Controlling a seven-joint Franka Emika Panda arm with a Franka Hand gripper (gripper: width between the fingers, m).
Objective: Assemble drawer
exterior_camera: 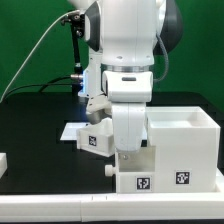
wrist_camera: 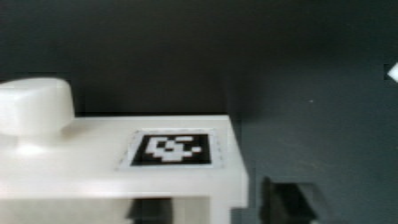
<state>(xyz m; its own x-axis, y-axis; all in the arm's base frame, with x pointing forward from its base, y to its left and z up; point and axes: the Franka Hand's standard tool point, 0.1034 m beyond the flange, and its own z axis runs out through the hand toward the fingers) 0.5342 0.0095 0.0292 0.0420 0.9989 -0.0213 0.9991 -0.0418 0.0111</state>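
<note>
A small white drawer tray (exterior_camera: 137, 181) with a tag on its front stands at the table's near edge, against the large cube-shaped casing (exterior_camera: 185, 150) on the exterior view's right. A second small tray (exterior_camera: 94, 139) lies behind it, to the left. My gripper (exterior_camera: 125, 158) reaches straight down onto the front tray. In the wrist view the tray (wrist_camera: 107, 165) shows a tag and a round knob (wrist_camera: 32, 105). My gripper (wrist_camera: 226, 208) is open. One finger is over the tray and the other finger (wrist_camera: 286, 202) is outside its wall, with a small gap.
The marker board (exterior_camera: 72, 128) lies flat behind the second tray. A white object (exterior_camera: 3, 160) sits at the exterior view's left edge. A cable runs up from the left edge to the top of a black post (exterior_camera: 76, 50) at the back. The table is black.
</note>
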